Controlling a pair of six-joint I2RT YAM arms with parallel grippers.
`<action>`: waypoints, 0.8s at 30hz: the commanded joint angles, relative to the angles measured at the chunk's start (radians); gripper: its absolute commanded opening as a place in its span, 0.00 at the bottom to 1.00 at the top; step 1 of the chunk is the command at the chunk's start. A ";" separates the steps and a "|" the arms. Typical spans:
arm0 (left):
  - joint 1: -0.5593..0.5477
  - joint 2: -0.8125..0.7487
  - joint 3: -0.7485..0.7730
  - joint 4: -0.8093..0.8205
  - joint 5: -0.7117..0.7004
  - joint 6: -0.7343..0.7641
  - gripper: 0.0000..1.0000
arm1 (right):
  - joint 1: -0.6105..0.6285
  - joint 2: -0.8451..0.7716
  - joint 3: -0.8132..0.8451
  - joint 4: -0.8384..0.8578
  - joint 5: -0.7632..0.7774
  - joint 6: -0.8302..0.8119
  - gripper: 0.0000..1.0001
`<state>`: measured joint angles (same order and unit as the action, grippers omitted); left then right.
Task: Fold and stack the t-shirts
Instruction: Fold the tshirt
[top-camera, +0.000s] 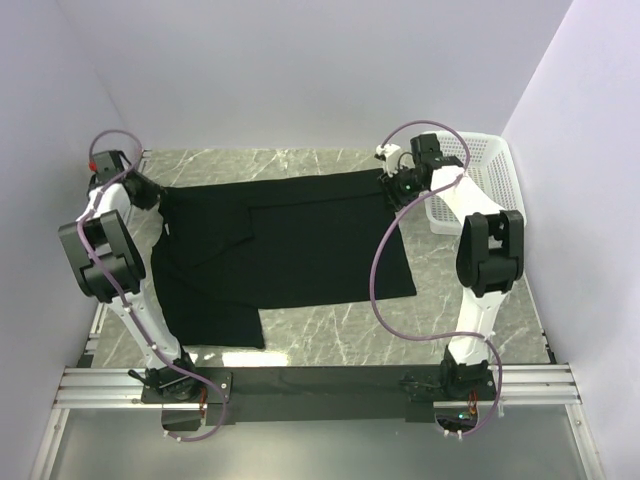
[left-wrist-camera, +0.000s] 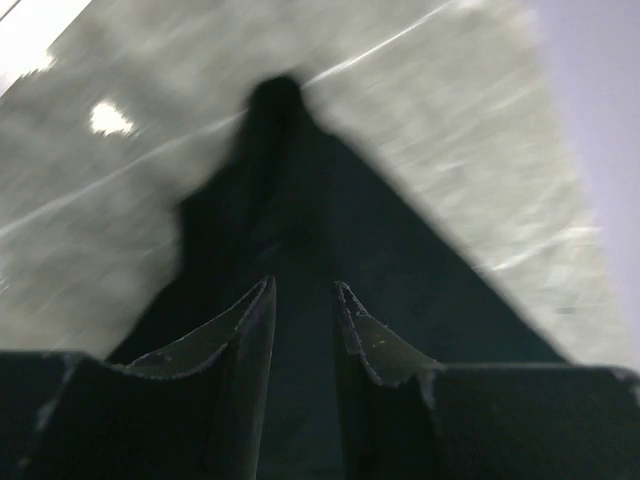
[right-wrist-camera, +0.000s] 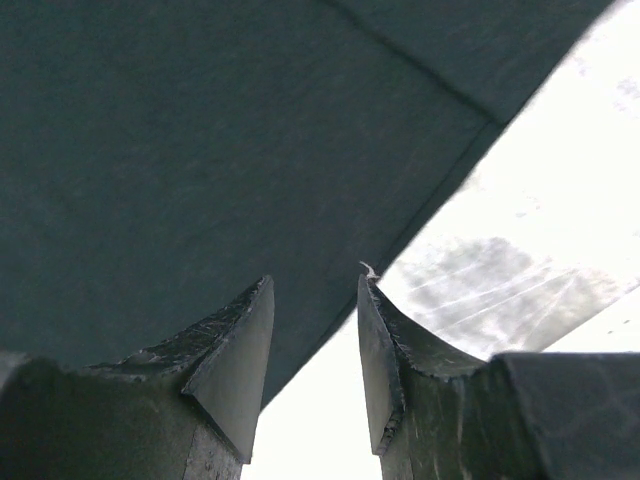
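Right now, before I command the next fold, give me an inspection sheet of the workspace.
Surface: grey marbled table.
Job's things: one black t-shirt, spread out with layers overlapping, not yet a neat fold; no stack.
Clutter: white basket at the far right, beside the shirt's corner.
Grippers: left claw over the shirt's far left, dark cloth in its gap, view blurred, grip cannot be told; right claw open at the shirt's far right edge.
Cables: a purple cable loops from each arm; the right one hangs over the shirt's right edge.
Surroundings: plain white walls on three sides.
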<state>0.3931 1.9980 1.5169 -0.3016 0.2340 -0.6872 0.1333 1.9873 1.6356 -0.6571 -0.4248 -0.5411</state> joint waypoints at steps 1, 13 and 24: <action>0.003 -0.067 -0.085 -0.053 -0.085 0.072 0.35 | 0.006 -0.093 -0.051 0.028 -0.057 -0.010 0.46; 0.024 0.022 -0.040 -0.077 -0.231 0.149 0.35 | 0.006 -0.123 -0.117 0.048 -0.080 0.017 0.46; 0.026 0.120 0.109 -0.105 -0.145 0.187 0.40 | 0.006 -0.124 -0.120 0.051 -0.069 0.018 0.46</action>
<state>0.4156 2.1273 1.5795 -0.4141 0.0570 -0.5335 0.1333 1.9205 1.5280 -0.6357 -0.4839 -0.5316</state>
